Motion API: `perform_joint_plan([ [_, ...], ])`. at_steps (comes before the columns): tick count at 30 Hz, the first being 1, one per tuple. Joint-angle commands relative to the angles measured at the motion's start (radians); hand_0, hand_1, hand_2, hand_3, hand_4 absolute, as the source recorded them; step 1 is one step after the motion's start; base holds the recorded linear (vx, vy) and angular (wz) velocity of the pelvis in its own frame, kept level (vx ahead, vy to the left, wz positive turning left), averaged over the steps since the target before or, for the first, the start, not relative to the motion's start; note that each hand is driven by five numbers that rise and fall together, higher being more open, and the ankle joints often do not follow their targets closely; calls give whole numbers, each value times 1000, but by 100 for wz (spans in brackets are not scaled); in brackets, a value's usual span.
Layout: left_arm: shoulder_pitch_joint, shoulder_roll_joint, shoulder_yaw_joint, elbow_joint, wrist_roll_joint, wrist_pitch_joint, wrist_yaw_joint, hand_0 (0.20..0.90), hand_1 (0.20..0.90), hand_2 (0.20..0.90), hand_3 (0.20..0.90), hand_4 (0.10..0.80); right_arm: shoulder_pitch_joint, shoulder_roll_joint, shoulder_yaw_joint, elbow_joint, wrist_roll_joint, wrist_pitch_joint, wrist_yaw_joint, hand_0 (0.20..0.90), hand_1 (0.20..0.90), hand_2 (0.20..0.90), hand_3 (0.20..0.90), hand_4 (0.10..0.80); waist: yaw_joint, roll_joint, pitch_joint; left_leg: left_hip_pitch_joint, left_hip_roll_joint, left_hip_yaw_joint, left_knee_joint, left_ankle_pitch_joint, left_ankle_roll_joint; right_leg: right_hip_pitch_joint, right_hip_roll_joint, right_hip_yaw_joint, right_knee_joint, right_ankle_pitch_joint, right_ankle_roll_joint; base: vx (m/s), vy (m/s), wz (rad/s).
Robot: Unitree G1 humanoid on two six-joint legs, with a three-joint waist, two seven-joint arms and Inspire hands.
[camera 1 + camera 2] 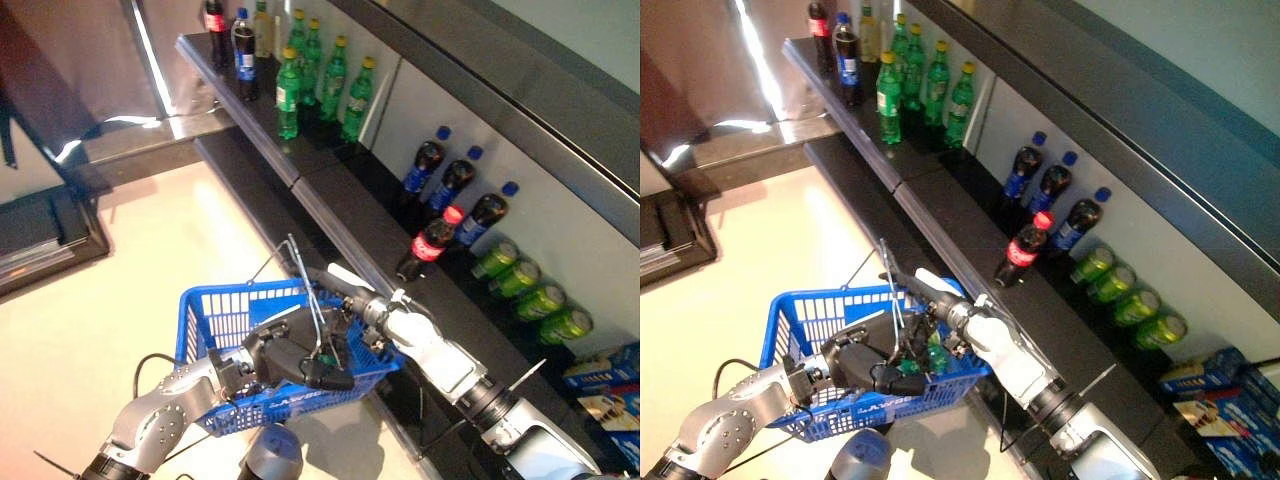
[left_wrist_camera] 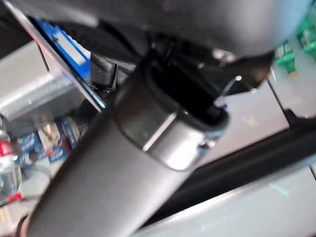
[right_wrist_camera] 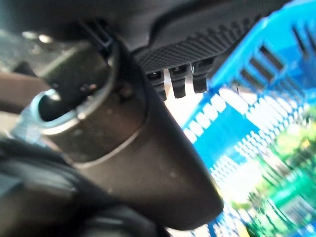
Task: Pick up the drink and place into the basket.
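Observation:
My left hand [image 1: 285, 360] carries a blue plastic basket [image 1: 215, 320] low in front of me, with its fingers curled on the wire handle [image 1: 300, 275]. My right hand [image 1: 350, 290] comes in from the right and is open above the basket's far rim. A green drink bottle [image 1: 931, 354] shows inside the basket under that hand. In the right wrist view the green bottle [image 3: 281, 197] lies against the blue mesh beyond the thumb. The right hand does not grip the bottle.
A dark shelf [image 1: 330, 215] runs diagonally along the right, close to the basket. It holds green bottles [image 1: 325, 85], dark cola bottles [image 1: 455, 190], one red-capped cola [image 1: 430, 243] near the edge, green cans [image 1: 530, 290] and blue boxes [image 1: 600, 385]. Pale floor lies to the left.

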Motion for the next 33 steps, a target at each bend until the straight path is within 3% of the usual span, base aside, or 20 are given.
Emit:
perform_joint_plan([
  [1,-141,-245,67,-249,-191,-333,-131,300,300,300,200,100,12,-60,-19,-86,38,-83,-35,900,900,900,900,800,-34,71,-249,42,3,30,-16,-31,34,-37,9,-41,95,32,-20,-25,15,-15],
  [8,-131,-260,99,-210,-149,-401,-32,300,300,300,200,100,49,-82,-104,-160,65,-100,-67,900,900,900,900,800,-79,82,-244,49,17,83,-16,-35,34,-49,6,-10,84,45,-16,-43,14,-21],
  [21,-72,-272,219,-120,-69,-563,152,300,300,300,200,100,249,-82,-337,-280,104,-275,-220,900,900,900,900,800,-186,102,-236,64,29,182,-16,-47,43,-84,-7,71,73,80,1,-54,3,-21],
  [33,-21,-273,336,14,1,-652,245,300,300,300,200,100,431,-40,-542,-265,108,-408,-366,900,900,900,900,800,-287,118,-234,83,38,261,-16,-68,48,-108,-11,130,77,87,7,-21,0,-18],
])
